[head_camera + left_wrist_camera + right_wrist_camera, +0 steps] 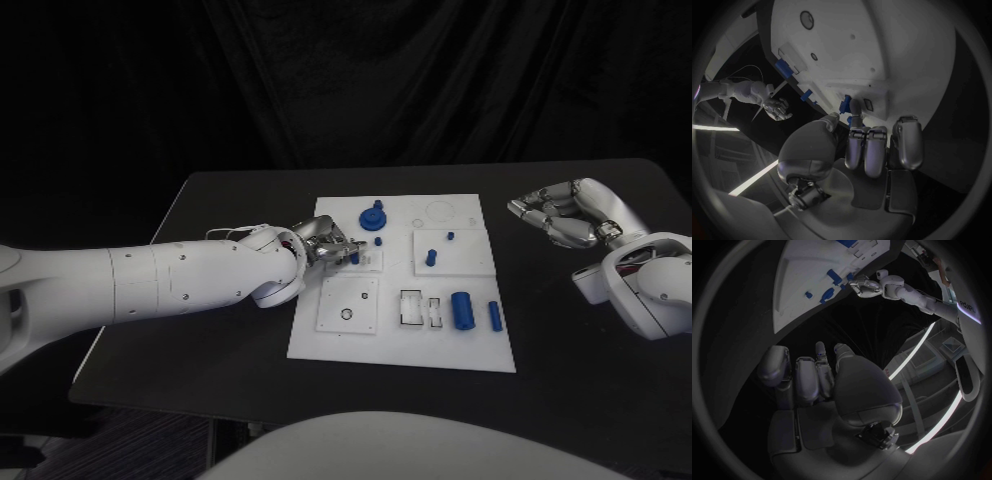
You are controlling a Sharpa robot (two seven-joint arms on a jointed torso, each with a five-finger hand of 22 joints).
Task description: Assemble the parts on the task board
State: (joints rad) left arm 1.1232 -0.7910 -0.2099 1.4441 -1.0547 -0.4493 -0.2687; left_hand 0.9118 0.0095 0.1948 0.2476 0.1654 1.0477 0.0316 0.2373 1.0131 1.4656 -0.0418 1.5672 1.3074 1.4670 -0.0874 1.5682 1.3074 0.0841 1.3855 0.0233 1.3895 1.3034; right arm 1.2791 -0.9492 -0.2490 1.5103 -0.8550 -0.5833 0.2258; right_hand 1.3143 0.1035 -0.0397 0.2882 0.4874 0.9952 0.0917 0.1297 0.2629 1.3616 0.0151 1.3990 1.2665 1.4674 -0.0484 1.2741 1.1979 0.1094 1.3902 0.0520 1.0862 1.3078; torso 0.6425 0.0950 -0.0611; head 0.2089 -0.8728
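Left robot hand (326, 245) pinches a small blue part (844, 104) at the task board (325, 340); right robot hand (565, 214) hovers off the board over the surface (216, 330), fingers curled, holding nothing

Matt black table (216, 330), hardly a glint on it. The task board (404, 345) looks like smooth white plastic, the blue parts (462, 310) plastic too, slightly shiny. Both hands, left (326, 243) and right (555, 214), gleam like polished metal; the arm shells (159, 280) are glossy white plastic.
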